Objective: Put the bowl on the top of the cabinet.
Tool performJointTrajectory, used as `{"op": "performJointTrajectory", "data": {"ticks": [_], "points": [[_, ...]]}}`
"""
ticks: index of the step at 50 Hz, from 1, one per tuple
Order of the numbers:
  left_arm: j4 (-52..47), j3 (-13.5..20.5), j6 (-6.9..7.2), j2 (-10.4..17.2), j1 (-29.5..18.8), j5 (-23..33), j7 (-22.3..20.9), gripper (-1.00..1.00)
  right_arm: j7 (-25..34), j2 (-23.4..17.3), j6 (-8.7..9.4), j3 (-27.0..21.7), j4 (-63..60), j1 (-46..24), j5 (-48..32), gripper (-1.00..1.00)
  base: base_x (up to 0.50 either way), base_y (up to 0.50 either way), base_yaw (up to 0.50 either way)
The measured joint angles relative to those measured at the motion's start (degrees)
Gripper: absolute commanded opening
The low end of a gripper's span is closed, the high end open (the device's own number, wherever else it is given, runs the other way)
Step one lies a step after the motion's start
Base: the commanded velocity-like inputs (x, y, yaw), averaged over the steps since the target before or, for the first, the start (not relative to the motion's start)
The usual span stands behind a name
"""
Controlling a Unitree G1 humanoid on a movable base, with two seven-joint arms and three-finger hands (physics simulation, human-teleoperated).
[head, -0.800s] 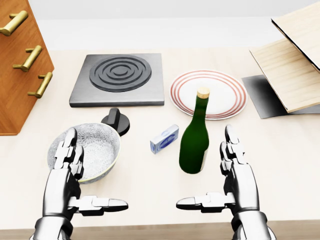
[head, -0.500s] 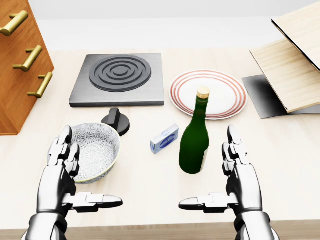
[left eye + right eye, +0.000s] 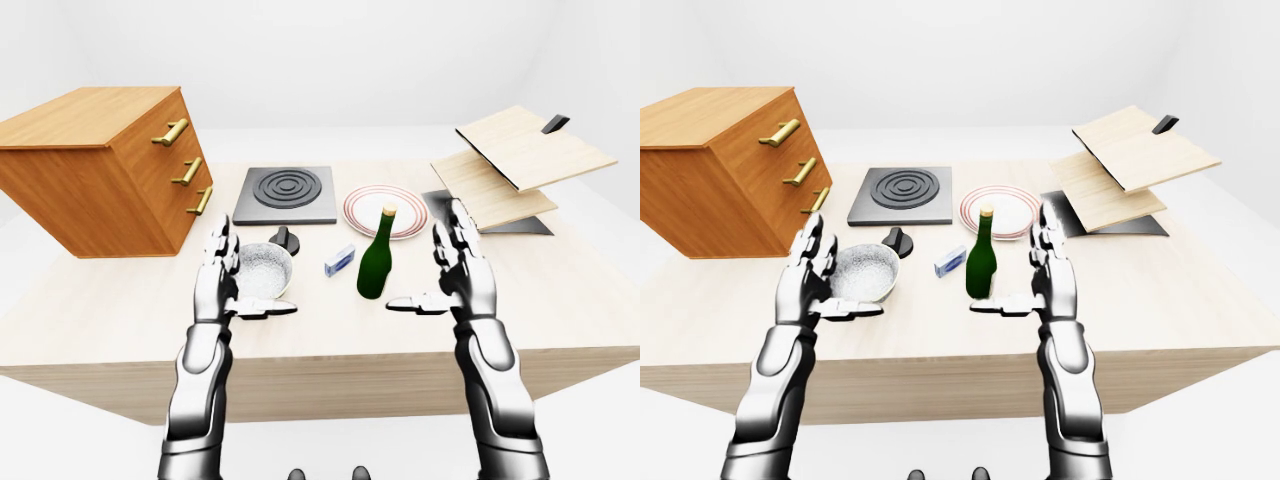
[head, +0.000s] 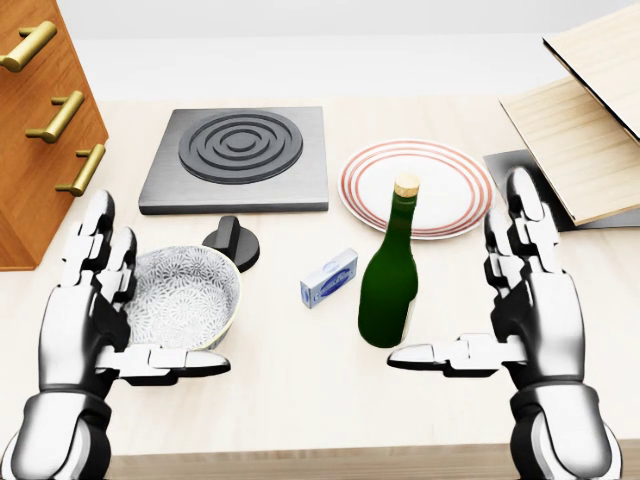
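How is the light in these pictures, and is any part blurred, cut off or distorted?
Head view: soft, even light, all sharp; the bottle throws only a faint shadow, and the cabinet is cut off at the left edge. Left-eye view: wider and equally sharp, most of the cabinet's top visible, the table edges splaying with wide-angle perspective. Right-eye view: nearly the same, with no glare on the bowl.

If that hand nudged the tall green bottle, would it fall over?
Quite possibly. The green bottle stands upright, tall and narrow on a small base, so a sideways knock near its neck would likely tip it. Being round, it would probably then roll across the table. The right hand hovers open beside it.
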Motion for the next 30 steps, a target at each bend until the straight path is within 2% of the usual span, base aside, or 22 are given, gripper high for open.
{"op": "performJointTrajectory", "data": {"ticks": [12,30], "points": [[-10.77,0.85,0.0,0.45,-2.23,-2.41,0.7,1.0,1.67,-0.71,0.0,-2.67,-10.21,0.23,3.02,1.0,0.0,0.0,0.0],[-15.18,1.5,0.0,1.13,-4.61,-4.23,0.78,1.0,1.58,-0.58,0.0,-2.29,-15.28,0.0,4.0,1.0,0.0,0.49,0.0]]}}
